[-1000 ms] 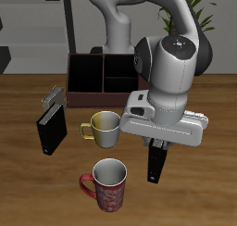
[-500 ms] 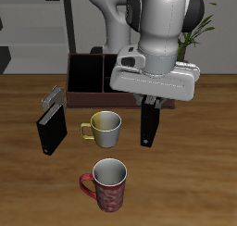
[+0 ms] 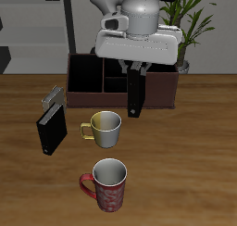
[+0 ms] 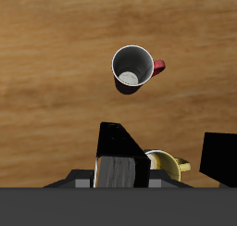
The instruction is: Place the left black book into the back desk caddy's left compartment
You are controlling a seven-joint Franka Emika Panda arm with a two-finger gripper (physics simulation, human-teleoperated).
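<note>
Black book (image 3: 136,94) upright, long axis vertical, clamped in jaws in front of back desk caddy (image 3: 88,77)

Even, soft overhead light; the worktop (image 3: 199,165) shows faint shadows, no glare; both renders are sharp but low-resolution.

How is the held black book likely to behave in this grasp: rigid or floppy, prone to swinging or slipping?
The black book hangs straight below the gripper without bending, so it is probably stiff. It is pinched only at its top end, so it may pivot or swing during fast moves. Its smooth cover could slip if it bumps the back desk caddy.
</note>
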